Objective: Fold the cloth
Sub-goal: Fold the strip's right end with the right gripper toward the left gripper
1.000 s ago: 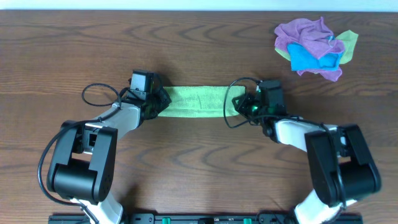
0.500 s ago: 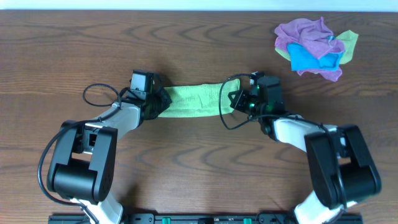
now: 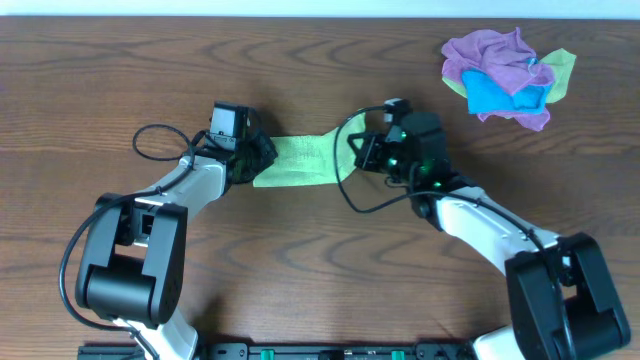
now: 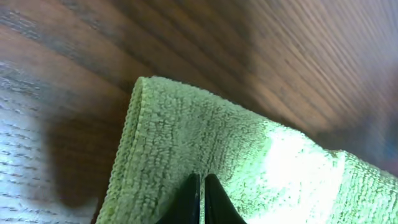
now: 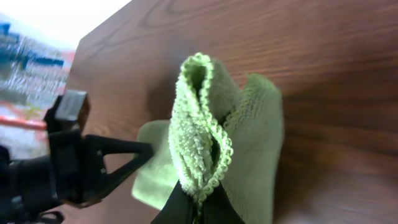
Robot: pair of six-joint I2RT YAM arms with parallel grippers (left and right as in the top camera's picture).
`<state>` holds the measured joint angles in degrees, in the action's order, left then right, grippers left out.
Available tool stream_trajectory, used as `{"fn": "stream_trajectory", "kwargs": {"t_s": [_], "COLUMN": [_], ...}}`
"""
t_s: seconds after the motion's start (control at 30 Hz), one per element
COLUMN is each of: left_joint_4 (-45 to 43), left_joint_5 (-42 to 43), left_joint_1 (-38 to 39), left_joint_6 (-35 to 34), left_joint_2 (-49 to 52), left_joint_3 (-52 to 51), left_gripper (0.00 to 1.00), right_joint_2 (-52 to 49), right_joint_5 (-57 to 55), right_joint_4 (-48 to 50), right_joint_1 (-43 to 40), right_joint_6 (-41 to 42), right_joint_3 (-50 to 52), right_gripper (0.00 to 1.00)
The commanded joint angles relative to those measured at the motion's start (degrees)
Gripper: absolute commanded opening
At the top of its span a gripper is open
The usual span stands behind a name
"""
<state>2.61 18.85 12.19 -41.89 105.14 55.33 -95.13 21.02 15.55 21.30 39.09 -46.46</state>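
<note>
A light green cloth [image 3: 300, 160] lies as a short folded strip on the wooden table between my two grippers. My left gripper [image 3: 258, 160] is shut at the cloth's left end; the left wrist view shows its closed fingertips [image 4: 202, 186] over the green terry [image 4: 205, 149]. My right gripper [image 3: 352, 152] is shut on the right end and holds it lifted above the table, carried over toward the left. In the right wrist view the pinched edge [image 5: 202, 143] stands up in a loop above the fingers [image 5: 199, 202].
A heap of cloths, purple, blue and yellow-green [image 3: 508, 76], lies at the back right of the table. The left arm's black wrist shows in the right wrist view [image 5: 68, 168]. Cables loop beside both wrists.
My right gripper has moved left and up with the cloth's right end, shortening the visible strip. The left gripper has stayed in place, still shut at the left end.
</note>
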Motion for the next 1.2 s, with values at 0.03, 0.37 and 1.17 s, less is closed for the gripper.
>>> {"fn": "stream_trajectory", "kwargs": {"t_s": [0.03,0.37,1.17], "left_joint_4": [0.4,0.6,16.1], "left_joint_5": [-1.3,0.5,0.4], "left_joint_1": [0.2,0.2,-10.0], "left_joint_6": [1.2,3.2,12.0], "left_joint_2": [0.5,0.5,-0.1], "left_joint_3": [0.8,2.0,13.7], "left_gripper": [0.06,0.06,0.06], "right_joint_2": [0.8,-1.8,-14.3], "right_joint_5": [-2.0,-3.2,-3.2], "right_joint_4": [-1.7,-6.6,-10.9], "right_joint_1": [3.3,6.3,11.4], "right_joint_6": [-2.6,-6.0,-9.2], "right_joint_3": [-3.3,-8.7,-21.4], "right_gripper": [0.01,0.01,0.01]}}
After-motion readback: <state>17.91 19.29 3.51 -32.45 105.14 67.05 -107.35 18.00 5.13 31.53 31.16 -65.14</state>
